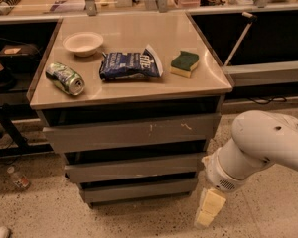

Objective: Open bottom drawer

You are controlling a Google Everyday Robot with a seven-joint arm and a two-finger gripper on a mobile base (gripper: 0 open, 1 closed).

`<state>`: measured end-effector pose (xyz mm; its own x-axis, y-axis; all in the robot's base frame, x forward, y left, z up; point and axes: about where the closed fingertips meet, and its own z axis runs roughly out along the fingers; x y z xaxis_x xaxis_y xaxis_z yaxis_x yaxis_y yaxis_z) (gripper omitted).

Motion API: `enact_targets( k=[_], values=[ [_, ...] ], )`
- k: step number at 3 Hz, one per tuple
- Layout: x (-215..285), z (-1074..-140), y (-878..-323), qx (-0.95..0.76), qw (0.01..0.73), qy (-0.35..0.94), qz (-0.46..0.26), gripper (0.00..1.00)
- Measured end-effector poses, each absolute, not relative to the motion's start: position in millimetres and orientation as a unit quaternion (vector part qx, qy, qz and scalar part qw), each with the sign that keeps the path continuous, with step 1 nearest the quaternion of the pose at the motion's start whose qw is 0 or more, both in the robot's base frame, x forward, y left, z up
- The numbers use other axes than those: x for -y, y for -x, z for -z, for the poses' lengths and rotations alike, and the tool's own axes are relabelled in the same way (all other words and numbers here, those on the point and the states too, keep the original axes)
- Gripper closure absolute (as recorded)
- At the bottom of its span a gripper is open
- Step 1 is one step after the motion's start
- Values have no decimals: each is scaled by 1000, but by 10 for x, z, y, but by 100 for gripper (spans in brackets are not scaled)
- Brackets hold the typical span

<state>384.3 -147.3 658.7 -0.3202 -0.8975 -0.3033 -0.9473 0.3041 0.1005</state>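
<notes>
White rounded arm (268,143), cream gripper (209,209) low right

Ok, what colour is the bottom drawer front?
The bottom drawer is plain grey, seen best in the camera view; the gripper hangs low, just right of it.
</notes>
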Motion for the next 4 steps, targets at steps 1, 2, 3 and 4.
enact_targets(
  k=[1, 2, 3, 4],
  values=[
    [1344, -6207, -3851, -805, 103, 564, -151, 0],
    [1154, -5594, -3925, -817, 114, 540, -167, 0],
    [1011, -5037, -4147, -832, 137, 505, -183, 0],
    [1010, -5036, -4147, -832, 137, 505, -183, 0]
  ],
)
